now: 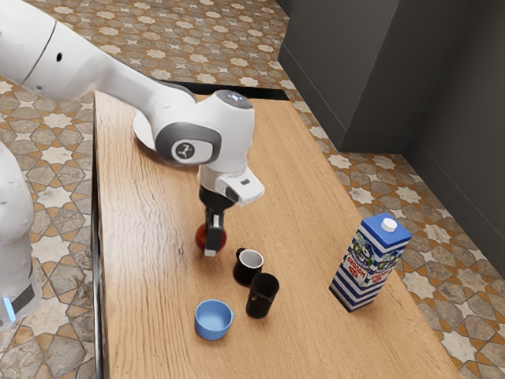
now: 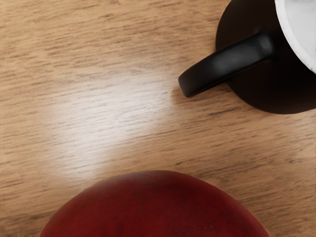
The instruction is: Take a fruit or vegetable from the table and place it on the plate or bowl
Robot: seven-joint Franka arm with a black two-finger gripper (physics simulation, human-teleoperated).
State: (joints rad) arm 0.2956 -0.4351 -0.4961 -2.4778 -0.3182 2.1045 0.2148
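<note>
Home kitchen: patterned floor tiles, wooden counter, mugs, milk carton.

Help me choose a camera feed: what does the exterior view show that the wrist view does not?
The exterior view adds the arm, a white plate behind it, a blue cup, a second black cup and a carton. The wrist view adds a close look at the handle of the mug. Both share the red fruit, that black mug with its white inside, and the wooden table.
</note>
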